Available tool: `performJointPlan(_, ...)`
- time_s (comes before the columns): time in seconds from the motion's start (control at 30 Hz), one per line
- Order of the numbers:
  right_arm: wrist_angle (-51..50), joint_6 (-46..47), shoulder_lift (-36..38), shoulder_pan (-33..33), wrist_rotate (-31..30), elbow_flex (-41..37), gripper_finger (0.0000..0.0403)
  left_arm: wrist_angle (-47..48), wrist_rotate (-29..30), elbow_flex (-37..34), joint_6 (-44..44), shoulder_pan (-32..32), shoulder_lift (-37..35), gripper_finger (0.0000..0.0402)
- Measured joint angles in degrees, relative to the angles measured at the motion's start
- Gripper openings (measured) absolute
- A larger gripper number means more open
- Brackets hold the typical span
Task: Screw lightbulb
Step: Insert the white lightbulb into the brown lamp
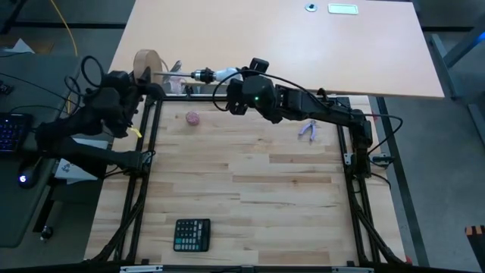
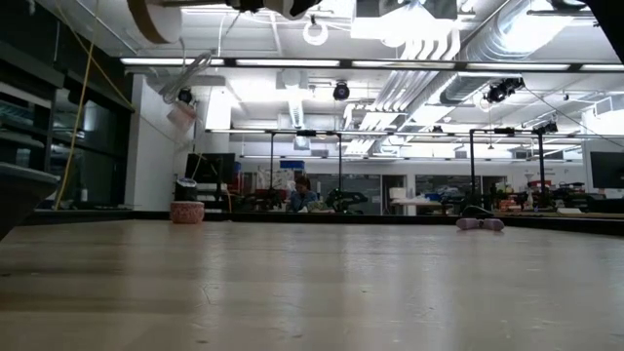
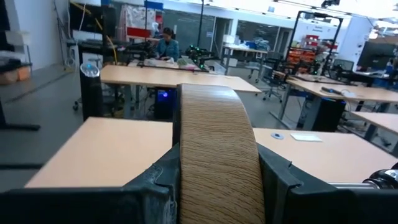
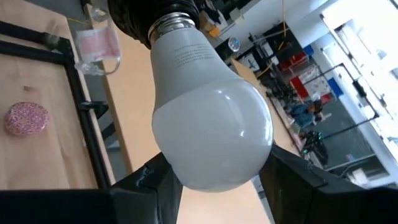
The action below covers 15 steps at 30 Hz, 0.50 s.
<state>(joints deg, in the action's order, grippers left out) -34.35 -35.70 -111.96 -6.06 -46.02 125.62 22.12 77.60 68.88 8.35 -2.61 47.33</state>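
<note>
My right gripper (image 1: 241, 76) is shut on the white lightbulb (image 4: 208, 118), held high over the table's far left part. The bulb's silvery screw base (image 4: 171, 23) points toward the table's left edge and meets the black socket (image 4: 134, 15) of the round wooden disc (image 1: 145, 64). My left gripper (image 1: 135, 80) is shut on that disc, which stands on edge in the air. How far the base sits in the socket is hidden. My left gripper pinches the disc between its two fingers (image 3: 152, 186), one on each flat face, with the wooden rim (image 3: 214, 162) running up between them. The fingers reach level. The disc is clear of the table. My right gripper pinches the wide round part of the bulb's globe (image 4: 211, 155) between its two fingers (image 4: 155, 183). The fingers come nearly level from the table's right side, along the bulb's length. The bulb lies level in the air, base away from the gripper.
A pink round object (image 1: 192, 117) and a small purple thing (image 1: 308, 130) lie toward the table's far side. A black calculator (image 1: 192, 234) sits at the near edge. A clear wrapper (image 4: 96, 40) hangs by the socket. Black frame rails (image 1: 145, 152) line the table's sides.
</note>
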Motion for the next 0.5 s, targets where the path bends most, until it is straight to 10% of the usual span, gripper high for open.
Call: performJointPlan(0.5, -2.89, 2.75, 0.0, -0.4, -0.85, 0.0, 0.0177, -4.2, -0.08, 0.0, -4.56, 0.37, 1.51, 0.0115)
